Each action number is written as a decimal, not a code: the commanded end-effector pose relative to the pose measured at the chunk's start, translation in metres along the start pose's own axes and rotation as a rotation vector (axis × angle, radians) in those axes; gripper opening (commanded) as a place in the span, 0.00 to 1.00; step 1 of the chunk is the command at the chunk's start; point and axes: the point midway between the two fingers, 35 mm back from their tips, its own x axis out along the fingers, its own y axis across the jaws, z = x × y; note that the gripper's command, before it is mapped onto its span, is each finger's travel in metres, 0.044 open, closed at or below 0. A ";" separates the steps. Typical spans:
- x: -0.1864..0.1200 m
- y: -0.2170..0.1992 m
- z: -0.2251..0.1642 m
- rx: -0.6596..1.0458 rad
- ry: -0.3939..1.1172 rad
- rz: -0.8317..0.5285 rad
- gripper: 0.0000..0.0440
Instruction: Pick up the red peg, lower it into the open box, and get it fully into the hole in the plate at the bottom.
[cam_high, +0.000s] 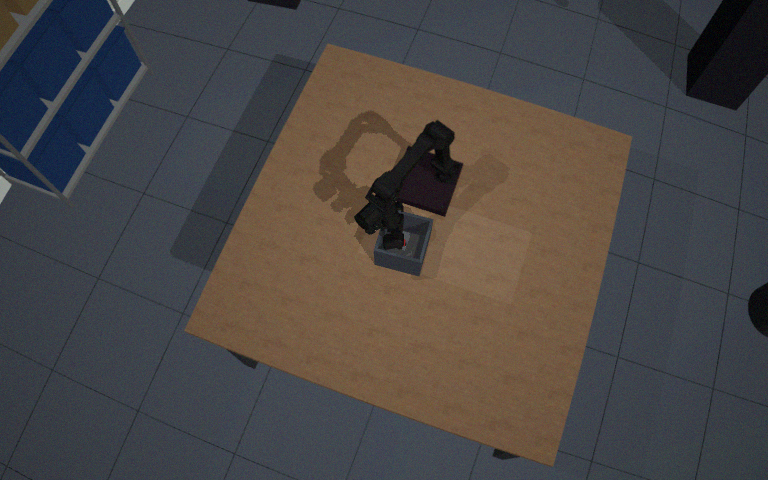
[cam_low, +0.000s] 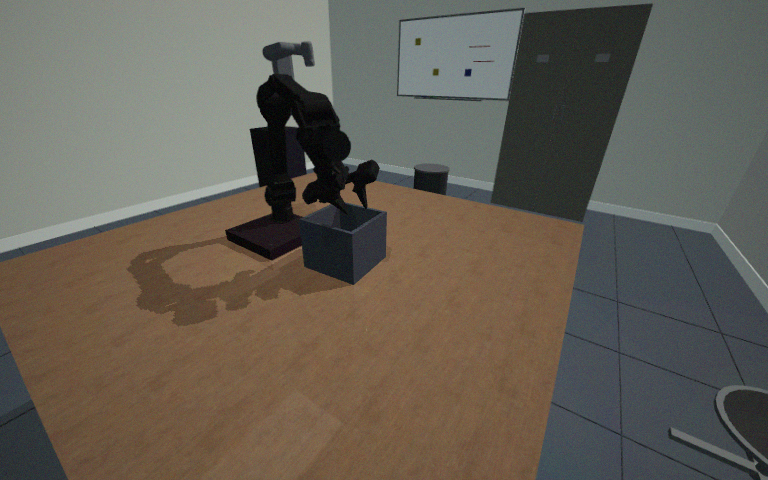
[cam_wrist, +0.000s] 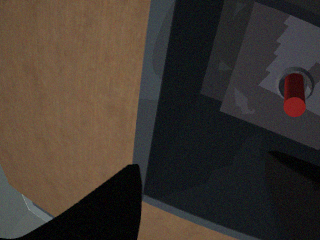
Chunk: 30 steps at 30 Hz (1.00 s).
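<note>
Closest to the wrist view, the pincer (cam_high: 394, 232) (cam_low: 356, 210) (cam_wrist: 204, 169) stands about half open with nothing in its grasp, its tips spread near the box's rim. Beyond them the red peg (cam_high: 404, 242) (cam_wrist: 294, 95) rises from the hole (cam_wrist: 311, 92) in the plate (cam_high: 408, 250) (cam_wrist: 245, 75); whether it is fully seated, I cannot tell. A sideways swing could clip the wall of the box (cam_high: 398, 266) (cam_low: 327, 249) (cam_wrist: 150, 100) and drag it across the worktop (cam_high: 453, 339) (cam_low: 453, 283) (cam_wrist: 75, 100); a low finger could knock the peg askew
</note>
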 end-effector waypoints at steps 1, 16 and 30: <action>-0.007 0.006 0.004 -0.024 0.000 0.027 0.54; -0.017 0.024 0.031 -0.138 -0.023 0.109 0.52; -0.031 0.044 0.063 -0.292 -0.084 0.198 0.50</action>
